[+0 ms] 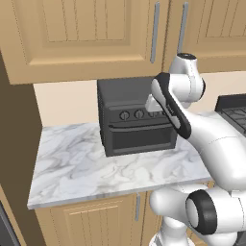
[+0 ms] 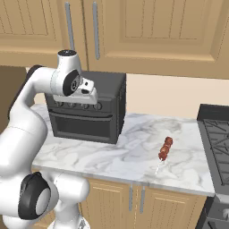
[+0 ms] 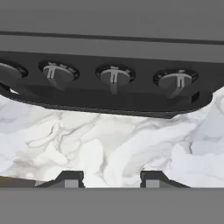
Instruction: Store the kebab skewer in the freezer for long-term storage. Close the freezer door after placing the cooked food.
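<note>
The kebab skewer [image 2: 165, 150], red-brown meat chunks on a thin pale stick, lies on the marble counter [image 2: 134, 156] to the right of the black oven and well clear of my hand. My gripper [image 3: 110, 179] hangs in front of the oven's knob row, above the counter, open with nothing between its fingers. In the base views the hand [image 2: 87, 97] [image 1: 154, 104] sits close against the oven front. The freezer and its door are out of view.
The black countertop oven [image 1: 137, 120] [image 2: 87, 118] stands at the back of the counter, its knobs [image 3: 113, 75] just ahead of my hand. A dark stove [image 2: 217, 134] borders the counter on the right. Wooden wall cabinets [image 2: 147, 31] hang overhead, close to my arm.
</note>
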{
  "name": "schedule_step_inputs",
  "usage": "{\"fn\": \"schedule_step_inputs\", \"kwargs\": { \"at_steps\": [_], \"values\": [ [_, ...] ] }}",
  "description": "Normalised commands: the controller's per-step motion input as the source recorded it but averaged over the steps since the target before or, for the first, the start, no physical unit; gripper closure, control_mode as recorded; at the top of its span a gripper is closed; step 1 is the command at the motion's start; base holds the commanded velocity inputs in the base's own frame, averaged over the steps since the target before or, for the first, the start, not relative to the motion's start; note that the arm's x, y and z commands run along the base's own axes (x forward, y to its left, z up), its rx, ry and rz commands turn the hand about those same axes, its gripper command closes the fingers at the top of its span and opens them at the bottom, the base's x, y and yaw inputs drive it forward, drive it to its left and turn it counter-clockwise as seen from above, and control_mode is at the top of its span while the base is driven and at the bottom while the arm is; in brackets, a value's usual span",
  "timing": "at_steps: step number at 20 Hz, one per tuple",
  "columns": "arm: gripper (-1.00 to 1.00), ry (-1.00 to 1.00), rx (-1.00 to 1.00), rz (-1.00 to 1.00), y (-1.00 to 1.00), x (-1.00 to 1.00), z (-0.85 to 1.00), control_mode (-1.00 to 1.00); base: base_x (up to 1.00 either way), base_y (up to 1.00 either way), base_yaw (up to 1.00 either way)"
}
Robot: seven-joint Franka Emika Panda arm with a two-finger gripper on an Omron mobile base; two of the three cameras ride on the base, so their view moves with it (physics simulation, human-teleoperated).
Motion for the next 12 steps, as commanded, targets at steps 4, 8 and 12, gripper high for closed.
{"fn": "schedule_step_inputs", "kwargs": {
  "at_steps": [4,8,12],
  "values": [
    [-1.0,0.0,-0.02,-0.01,-0.13,0.0,-0.07,-1.0,0.0,0.0,0.0],
    [-1.0,0.04,-0.09,-0.09,-0.16,-0.02,-0.14,-1.0,0.0,0.0,0.0],
    [-1.0,0.06,-0.1,-0.14,-0.24,-0.14,-0.11,-1.0,0.0,0.0,0.0]
  ]
}}
